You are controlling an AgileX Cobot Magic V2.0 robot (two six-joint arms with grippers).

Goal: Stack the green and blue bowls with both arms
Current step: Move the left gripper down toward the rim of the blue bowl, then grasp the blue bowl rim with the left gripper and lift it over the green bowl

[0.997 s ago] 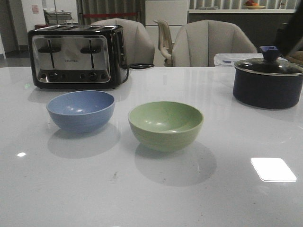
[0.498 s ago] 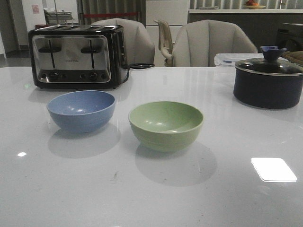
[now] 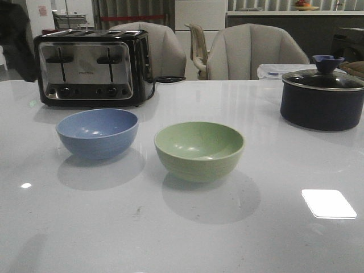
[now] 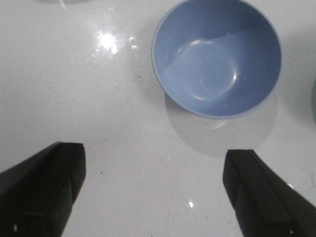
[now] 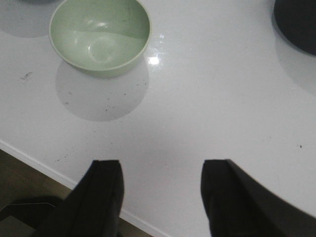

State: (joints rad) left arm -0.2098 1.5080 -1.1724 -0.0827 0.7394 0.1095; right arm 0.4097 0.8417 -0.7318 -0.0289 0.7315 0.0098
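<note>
The dusty blue bowl (image 3: 97, 132) stands upright and empty on the white table, left of the pale green bowl (image 3: 199, 151), which is also upright and empty. The two stand apart. In the left wrist view my left gripper (image 4: 154, 165) is open and empty above bare table, short of the blue bowl (image 4: 217, 57). In the right wrist view my right gripper (image 5: 160, 173) is open and empty over the table's near edge, well short of the green bowl (image 5: 98, 34). A dark arm part (image 3: 14, 34) shows at the front view's top left.
A black and steel toaster (image 3: 91, 67) stands behind the blue bowl. A dark navy lidded pot (image 3: 322, 99) stands at the back right and also shows in the right wrist view (image 5: 298, 24). The table's near edge (image 5: 29, 157) lies by my right gripper. Chairs stand behind the table.
A dark arm shape at the front view's top right has gone, and a dark arm shape has come in at the top left. Both bowls have stayed in place.
</note>
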